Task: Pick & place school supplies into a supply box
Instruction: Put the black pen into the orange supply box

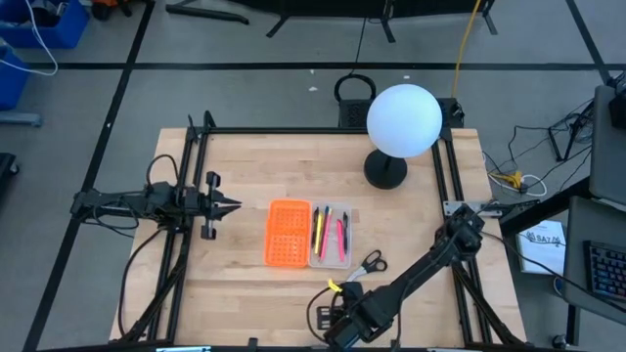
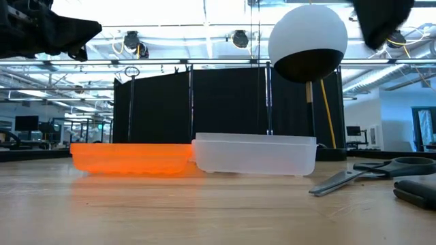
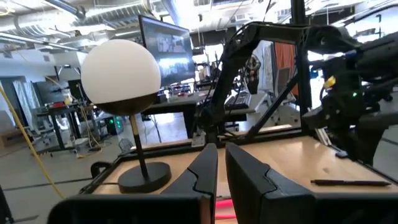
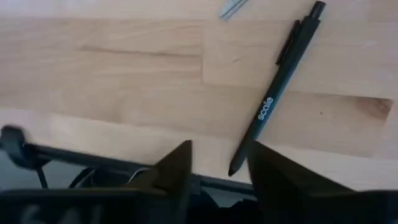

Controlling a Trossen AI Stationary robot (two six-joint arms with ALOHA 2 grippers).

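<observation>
Pens, pink and yellow (image 1: 330, 233), lie in my clear plastic tray (image 1: 331, 260), joined to its orange perforated lid (image 1: 287, 233) mid-table. My right gripper (image 4: 219, 163) hovers low at the near edge, fingers spread, a dark pen (image 4: 276, 93) lying between them, tip toward the gripper. Black-handled scissors (image 1: 370, 262) lie just beside the tray. My left gripper (image 3: 221, 163) waits left, fingers narrow, holding nothing.

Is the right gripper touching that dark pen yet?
Apart. In the right wrist view the right gripper has its fingers spread, and the dark pen lies on the wood with its tip between them, the fingers still above it.
</observation>
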